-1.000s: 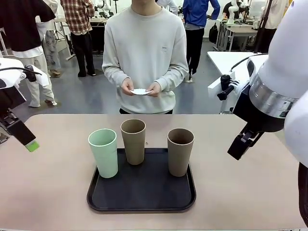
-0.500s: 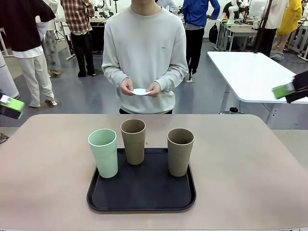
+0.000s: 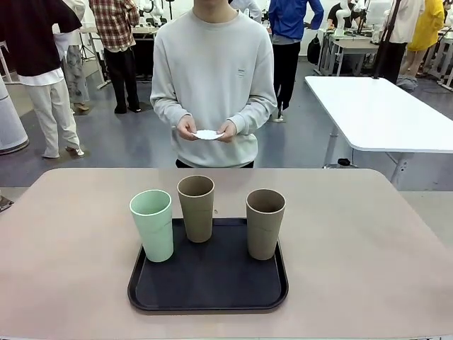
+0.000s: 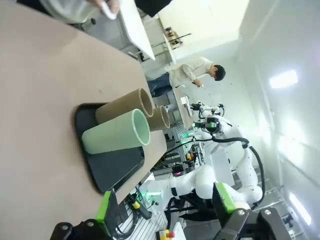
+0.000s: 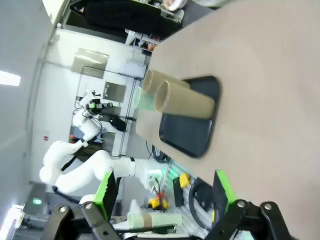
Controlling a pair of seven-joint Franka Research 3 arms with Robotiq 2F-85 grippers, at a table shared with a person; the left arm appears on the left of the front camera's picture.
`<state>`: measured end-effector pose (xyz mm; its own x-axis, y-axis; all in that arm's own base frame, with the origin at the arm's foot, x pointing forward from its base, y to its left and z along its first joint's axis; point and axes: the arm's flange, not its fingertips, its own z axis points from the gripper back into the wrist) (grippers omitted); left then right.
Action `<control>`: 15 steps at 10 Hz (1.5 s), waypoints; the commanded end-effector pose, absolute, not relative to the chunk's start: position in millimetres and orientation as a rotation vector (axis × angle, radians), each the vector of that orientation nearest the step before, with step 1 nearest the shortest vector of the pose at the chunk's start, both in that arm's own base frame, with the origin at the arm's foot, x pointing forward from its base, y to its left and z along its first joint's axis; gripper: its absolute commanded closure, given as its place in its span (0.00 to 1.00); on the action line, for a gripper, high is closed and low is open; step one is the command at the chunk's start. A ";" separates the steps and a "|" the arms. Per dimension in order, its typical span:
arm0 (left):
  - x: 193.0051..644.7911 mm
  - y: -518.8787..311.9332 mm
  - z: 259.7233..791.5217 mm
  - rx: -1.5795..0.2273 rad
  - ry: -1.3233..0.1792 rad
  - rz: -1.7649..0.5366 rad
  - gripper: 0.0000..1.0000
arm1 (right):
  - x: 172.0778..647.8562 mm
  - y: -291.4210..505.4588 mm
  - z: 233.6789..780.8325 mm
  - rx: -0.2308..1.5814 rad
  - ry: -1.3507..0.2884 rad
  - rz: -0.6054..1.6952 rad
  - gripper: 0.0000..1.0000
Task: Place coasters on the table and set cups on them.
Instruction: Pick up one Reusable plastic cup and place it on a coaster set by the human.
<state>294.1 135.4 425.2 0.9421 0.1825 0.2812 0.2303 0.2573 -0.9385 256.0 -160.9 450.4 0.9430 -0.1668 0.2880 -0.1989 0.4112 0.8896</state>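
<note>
Both arms have swung out and away from the table's 9 and 3 o'clock edges since a second ago; the cups, tray and coasters have not shifted.

The left gripper (image 4: pixel 164 202) is spread wide with nothing between its green pads, and the right gripper (image 5: pixel 164 192) is spread just as wide and also bare. Both hang well clear of the table (image 3: pixel 354 241).

The coasters (image 3: pixel 207 134) are off the table. The person (image 3: pixel 212 71) holds them as a small white stack in both hands (image 3: pixel 187 128), beyond the far edge at 12 o'clock from the tray (image 3: pixel 209 283). Until they are laid down, no cup has a place to go.

All three cups stand upright, mouths up, so their long axis is vertical and a grip would come from the side. The mint cup (image 3: pixel 152 225) is at the tray's 9 o'clock edge, nearer the left arm. The right cup (image 3: pixel 265 223) is toward 3 o'clock, nearer the right arm. The middle cup (image 3: pixel 196 208) stands at 12 o'clock, just beside the mint one.

In the left wrist view the cups lie toward 11 o'clock from the gripper. In the right wrist view they lie near 12. Both views are rolled, so the cups look tipped sideways.

The narrow gap between the mint and middle cups and the tray's raised rim look like the likeliest snags. The bare table on either side of the tray is free for coasters.
</note>
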 end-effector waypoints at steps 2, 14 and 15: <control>292.7 131.2 443.7 -1.225 -0.341 -0.011 0.00 | 204.6 -128.2 403.7 1.124 -0.308 -0.014 0.00; 284.3 148.3 447.4 -1.118 -0.296 0.094 0.00 | 190.1 -208.2 418.4 1.102 -0.293 -0.149 0.00; 284.3 148.3 447.4 -1.118 -0.296 0.094 0.00 | 190.1 -208.2 418.4 1.102 -0.293 -0.149 0.00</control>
